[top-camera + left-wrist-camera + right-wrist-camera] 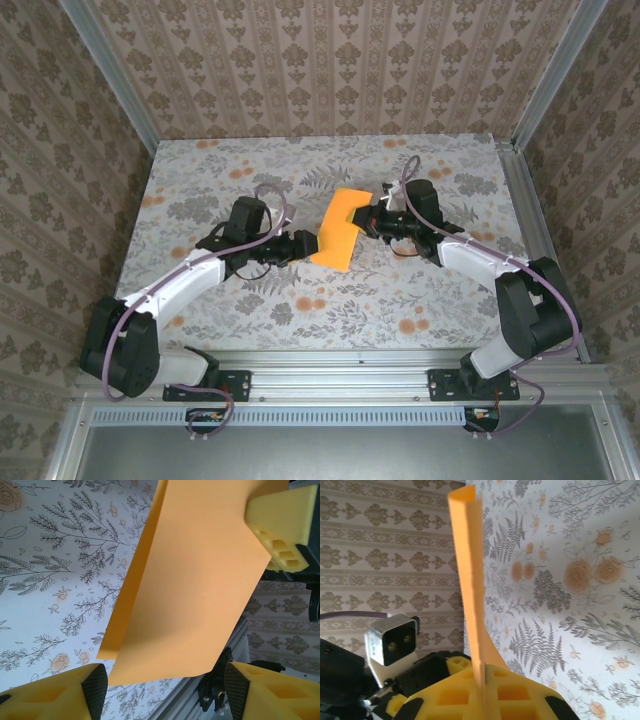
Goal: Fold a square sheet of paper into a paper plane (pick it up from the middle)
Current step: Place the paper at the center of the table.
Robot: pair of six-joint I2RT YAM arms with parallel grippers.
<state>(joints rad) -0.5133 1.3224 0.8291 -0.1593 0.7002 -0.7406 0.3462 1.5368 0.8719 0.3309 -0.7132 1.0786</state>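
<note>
Top view, near side: left gripper [305, 245] well above the grey floral cloth [220, 170], jaws part open. The near-left edge of the folded orange sheet [338, 228] sits in the gap; left wrist view shows neither finger pressing it. Sheet: doubled over, held above the cloth mid-table, tilted, long edge running near to far. Farther right: right gripper [375, 222] clamped on the sheet's right edge, yellow pads [452, 695] closed flat on the paper, seen edge-on. Patterned wall [330, 60] behind.
</note>
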